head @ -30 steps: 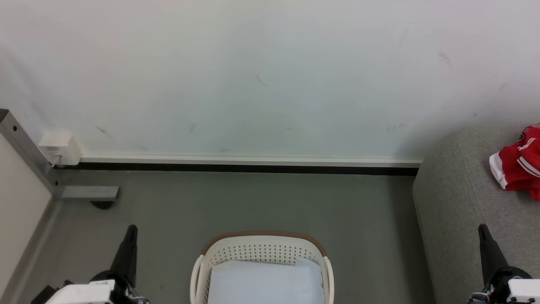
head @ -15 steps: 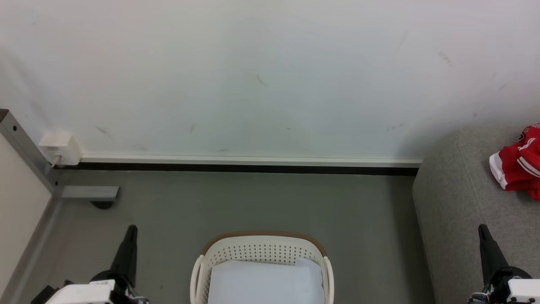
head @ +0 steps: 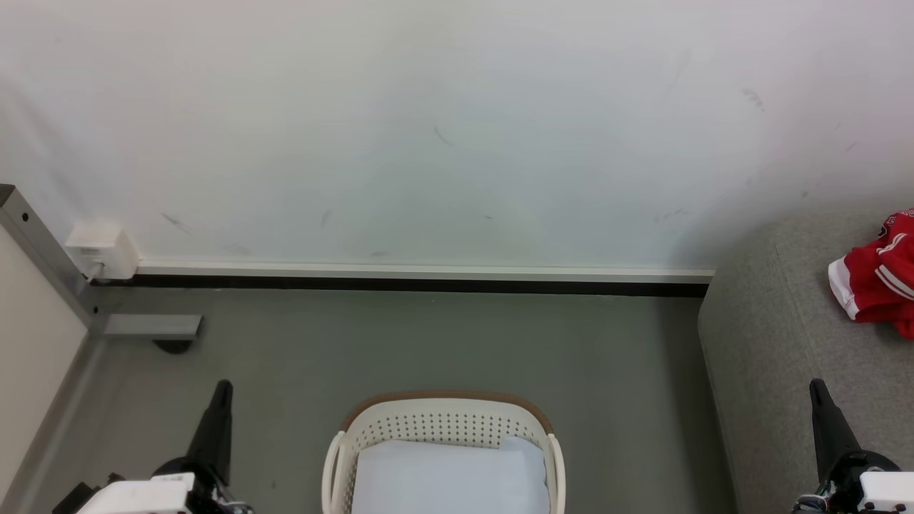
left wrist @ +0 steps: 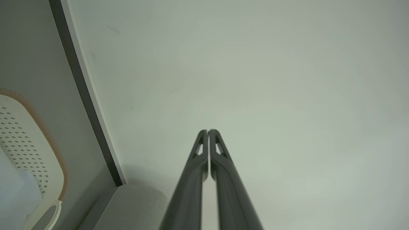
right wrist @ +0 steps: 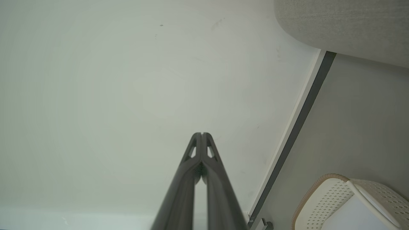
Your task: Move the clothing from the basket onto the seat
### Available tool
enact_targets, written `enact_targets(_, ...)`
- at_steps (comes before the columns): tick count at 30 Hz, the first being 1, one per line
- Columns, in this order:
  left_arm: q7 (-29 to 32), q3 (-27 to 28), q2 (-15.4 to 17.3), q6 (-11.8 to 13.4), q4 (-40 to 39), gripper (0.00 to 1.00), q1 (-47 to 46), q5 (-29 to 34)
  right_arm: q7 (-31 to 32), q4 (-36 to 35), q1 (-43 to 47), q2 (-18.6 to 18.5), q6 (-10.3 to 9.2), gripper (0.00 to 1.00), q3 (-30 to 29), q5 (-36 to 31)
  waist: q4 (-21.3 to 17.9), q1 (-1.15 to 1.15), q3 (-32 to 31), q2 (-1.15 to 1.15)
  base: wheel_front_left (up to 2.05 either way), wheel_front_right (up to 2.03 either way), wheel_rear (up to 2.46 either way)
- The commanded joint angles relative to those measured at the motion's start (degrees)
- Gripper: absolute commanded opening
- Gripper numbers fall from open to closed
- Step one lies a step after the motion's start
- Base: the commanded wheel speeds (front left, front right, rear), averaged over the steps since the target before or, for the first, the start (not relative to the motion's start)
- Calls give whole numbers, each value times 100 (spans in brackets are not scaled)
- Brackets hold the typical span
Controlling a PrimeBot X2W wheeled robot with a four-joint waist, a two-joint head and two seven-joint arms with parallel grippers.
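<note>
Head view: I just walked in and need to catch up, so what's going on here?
Nothing is being handled. The left gripper and right gripper are shut and empty, either side of the basket on the floor. The red clothing lies on the grey seat. What shows of the basket holds a pale pad, no red fabric.

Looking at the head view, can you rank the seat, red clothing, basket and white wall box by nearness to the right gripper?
1. seat, right beside the right gripper.
2. clothing, farther back on the seat.
3. basket, on the floor, centre.
4. white wall box, far left.
</note>
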Motion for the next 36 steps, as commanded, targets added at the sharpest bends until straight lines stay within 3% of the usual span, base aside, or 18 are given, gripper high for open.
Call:
enact_targets(1, 23, 13, 40, -23, -14, 0, -44, -78, 17, 18, -78, -44, -12, 0, -20, 12, 0, 0, 0, 0, 0, 0, 0)
enact_targets(36, 21, 12, 40, -23, -15, 0, -44, -79, 16, 17, -78, -44, -12, 0, -20, 12, 0, 0, 0, 0, 0, 0, 0)
